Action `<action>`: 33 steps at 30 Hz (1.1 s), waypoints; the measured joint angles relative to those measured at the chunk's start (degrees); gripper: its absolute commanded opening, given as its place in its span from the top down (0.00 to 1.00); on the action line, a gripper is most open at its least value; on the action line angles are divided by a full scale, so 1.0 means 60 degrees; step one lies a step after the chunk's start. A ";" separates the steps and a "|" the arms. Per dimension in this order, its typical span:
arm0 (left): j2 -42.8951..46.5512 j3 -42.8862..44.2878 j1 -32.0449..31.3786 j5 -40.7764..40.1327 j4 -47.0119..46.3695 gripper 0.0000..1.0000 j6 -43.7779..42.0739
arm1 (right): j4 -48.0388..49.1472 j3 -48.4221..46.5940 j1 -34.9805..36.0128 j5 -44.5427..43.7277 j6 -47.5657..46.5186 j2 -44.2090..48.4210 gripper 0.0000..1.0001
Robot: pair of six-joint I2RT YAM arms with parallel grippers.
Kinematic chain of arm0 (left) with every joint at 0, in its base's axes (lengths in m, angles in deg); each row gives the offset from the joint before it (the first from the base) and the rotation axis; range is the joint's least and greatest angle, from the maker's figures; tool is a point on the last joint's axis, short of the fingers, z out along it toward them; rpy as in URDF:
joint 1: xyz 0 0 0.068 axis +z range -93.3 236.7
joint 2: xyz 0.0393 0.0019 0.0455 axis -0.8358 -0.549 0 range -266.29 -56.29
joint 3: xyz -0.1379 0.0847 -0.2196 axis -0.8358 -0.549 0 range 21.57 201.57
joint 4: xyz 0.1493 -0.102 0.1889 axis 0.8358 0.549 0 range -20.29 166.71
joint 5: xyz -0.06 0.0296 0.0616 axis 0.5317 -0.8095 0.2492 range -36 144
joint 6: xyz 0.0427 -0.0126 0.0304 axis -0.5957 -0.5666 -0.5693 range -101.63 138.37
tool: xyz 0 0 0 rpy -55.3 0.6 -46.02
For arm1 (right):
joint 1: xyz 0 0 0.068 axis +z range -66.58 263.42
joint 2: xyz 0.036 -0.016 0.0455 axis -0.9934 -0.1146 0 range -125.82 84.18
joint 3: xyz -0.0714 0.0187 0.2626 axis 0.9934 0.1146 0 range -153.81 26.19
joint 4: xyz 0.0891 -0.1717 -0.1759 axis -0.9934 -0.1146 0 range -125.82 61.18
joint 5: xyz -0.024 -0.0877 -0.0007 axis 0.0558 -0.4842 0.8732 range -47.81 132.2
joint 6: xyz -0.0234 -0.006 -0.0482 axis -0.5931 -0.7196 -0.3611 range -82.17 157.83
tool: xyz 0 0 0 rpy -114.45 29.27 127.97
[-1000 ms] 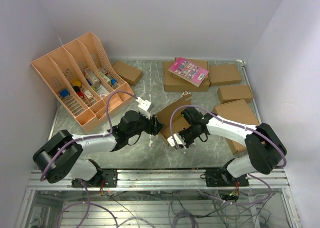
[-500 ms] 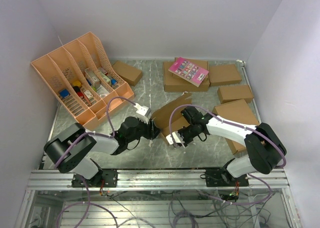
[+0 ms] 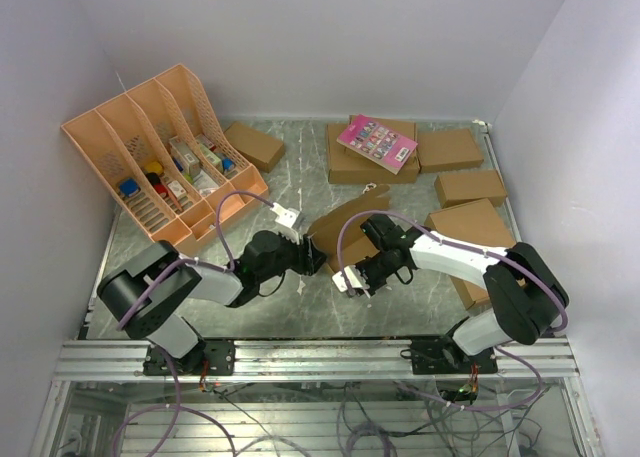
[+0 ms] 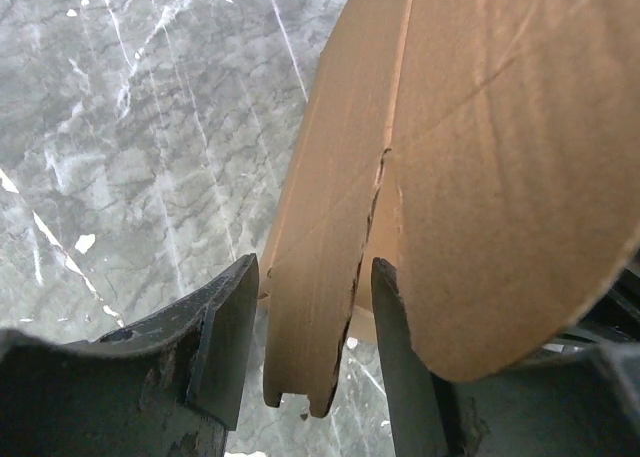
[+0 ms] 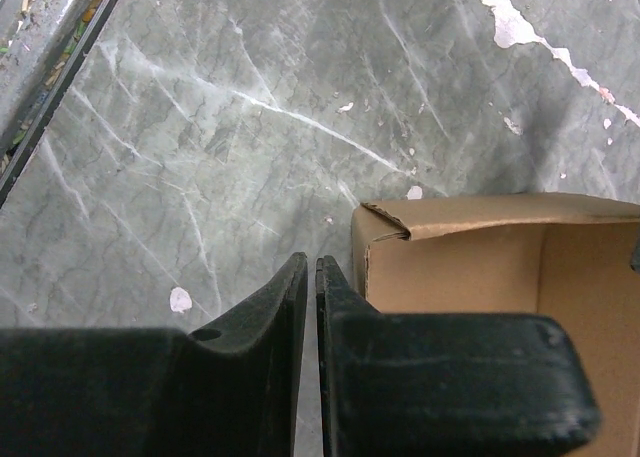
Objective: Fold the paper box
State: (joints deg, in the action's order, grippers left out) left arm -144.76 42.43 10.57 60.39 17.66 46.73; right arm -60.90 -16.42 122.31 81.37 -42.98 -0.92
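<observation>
Paper box [image 4: 480, 157] looked light, thin, tear-prone; best taken at flaps near creases. Left gripper [image 4: 312, 277] stood spread astride one flap; right gripper [image 5: 311, 272] was pressed together, empty

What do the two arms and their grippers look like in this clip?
The left arm and right arm have white links between bulky black joints, each trailed by a looping purple cable. The left gripper and right gripper have matte black, wedge-shaped fingers.

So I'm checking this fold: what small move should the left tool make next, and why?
Probably close the left tool on the plain brown cardboard paper box: one flap stands between its open fingers, and the shut right tool holds nothing.
</observation>
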 measured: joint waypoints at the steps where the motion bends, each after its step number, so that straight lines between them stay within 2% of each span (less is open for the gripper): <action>1: 0.0029 0.0000 0.0000 -0.0025 -0.0007 0.41 0.0022 | -0.0004 0.0000 0.0000 0.0000 -0.0007 -0.0004 0.91; 7: -0.0015 0.0004 0.0000 -0.0222 -0.0171 0.45 0.0215 | -0.0026 0.0000 0.0000 0.0000 -0.0007 -0.0004 0.92; 19: -0.0965 0.0149 -0.0015 -0.0368 -0.0958 0.72 0.0535 | -0.0029 0.0000 0.0000 -0.0036 0.0004 -0.0004 0.92; 29: -0.0984 0.0361 -0.0131 -0.0499 -0.0976 0.74 0.0466 | -0.0641 -0.0004 -0.0007 0.0160 -0.0423 -0.0106 0.93; 33: -0.0987 0.0412 -0.0193 -0.0495 -0.0969 0.76 0.0412 | -0.0590 -0.0004 -0.0007 0.0171 -0.0255 -0.0146 0.99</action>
State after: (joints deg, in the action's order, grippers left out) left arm -150.68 44.90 9.41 57.42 11.84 49.20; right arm -64.44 -16.44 122.27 82.40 -44.51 -1.79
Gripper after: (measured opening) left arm 0.252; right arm 0.042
